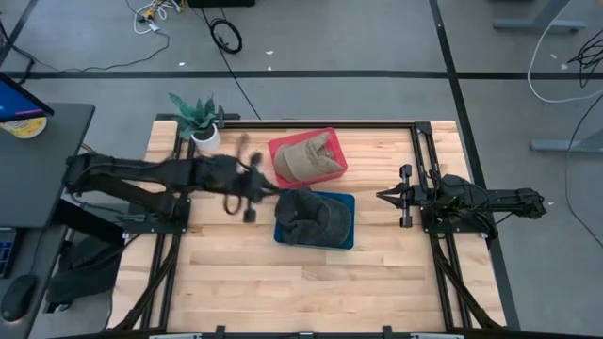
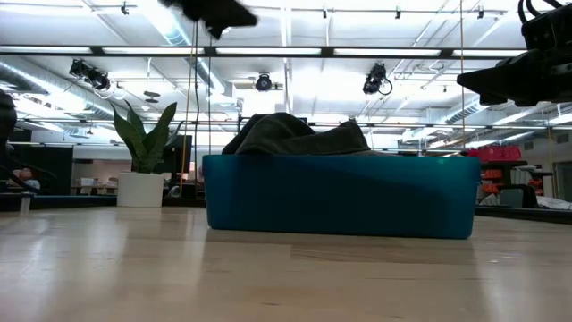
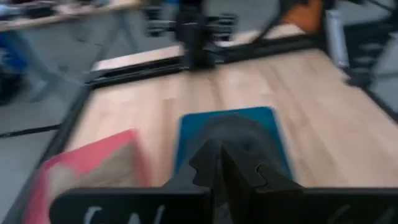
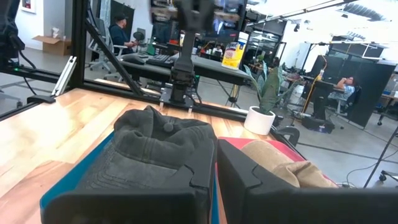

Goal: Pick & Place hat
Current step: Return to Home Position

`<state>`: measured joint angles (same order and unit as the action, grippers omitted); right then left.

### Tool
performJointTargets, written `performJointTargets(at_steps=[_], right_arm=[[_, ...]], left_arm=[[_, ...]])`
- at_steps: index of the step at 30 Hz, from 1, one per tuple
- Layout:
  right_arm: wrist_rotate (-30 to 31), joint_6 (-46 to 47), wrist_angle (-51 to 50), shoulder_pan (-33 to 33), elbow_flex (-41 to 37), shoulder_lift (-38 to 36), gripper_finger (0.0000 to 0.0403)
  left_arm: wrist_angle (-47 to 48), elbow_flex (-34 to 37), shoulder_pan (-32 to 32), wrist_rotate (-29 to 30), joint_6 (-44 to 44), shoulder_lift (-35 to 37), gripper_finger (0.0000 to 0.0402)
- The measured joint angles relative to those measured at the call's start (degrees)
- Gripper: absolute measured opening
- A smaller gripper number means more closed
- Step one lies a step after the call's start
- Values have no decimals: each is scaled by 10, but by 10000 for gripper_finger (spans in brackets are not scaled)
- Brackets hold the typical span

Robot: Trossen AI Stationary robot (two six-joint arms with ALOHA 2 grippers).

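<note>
A dark grey hat (image 1: 316,215) lies in a blue bin (image 1: 283,234) at the table's middle, its crown rising above the bin wall (image 2: 340,192) in the low view. A tan hat (image 1: 306,160) sits in a red bin (image 1: 301,137) just behind it. My left gripper (image 1: 273,192) hovers shut above the blue bin's left edge, high over the table (image 2: 214,13); its wrist view looks down on the dark hat (image 3: 239,140). My right gripper (image 1: 386,196) waits shut, raised, to the right of the blue bin, and faces the dark hat (image 4: 155,155) and tan hat (image 4: 280,165).
A potted plant (image 1: 198,118) stands at the table's far left corner. Black frame rails run along the table's left, right and far edges. Bare wood lies in front of the blue bin toward the near edge. People sit at desks in the room beyond.
</note>
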<state>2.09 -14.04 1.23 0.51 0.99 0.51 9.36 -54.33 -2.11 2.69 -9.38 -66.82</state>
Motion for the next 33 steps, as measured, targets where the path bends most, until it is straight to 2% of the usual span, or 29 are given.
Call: performJointTargets(at_steps=[7,12,20,27,33], right_arm=[[0,0,0,0,0,0,24],[0,0,0,0,0,0,24],[0,0,0,0,0,0,24],[0,0,0,0,0,0,24],[0,0,0,0,0,0,24]], left_arm=[[-151,174,67,-6,42,202,25],[-239,272,65,-41,45,343,25],[-319,374,59,-18,87,536,25],[-334,426,59,-14,96,662,25],[-430,467,59,-10,118,662,25]])
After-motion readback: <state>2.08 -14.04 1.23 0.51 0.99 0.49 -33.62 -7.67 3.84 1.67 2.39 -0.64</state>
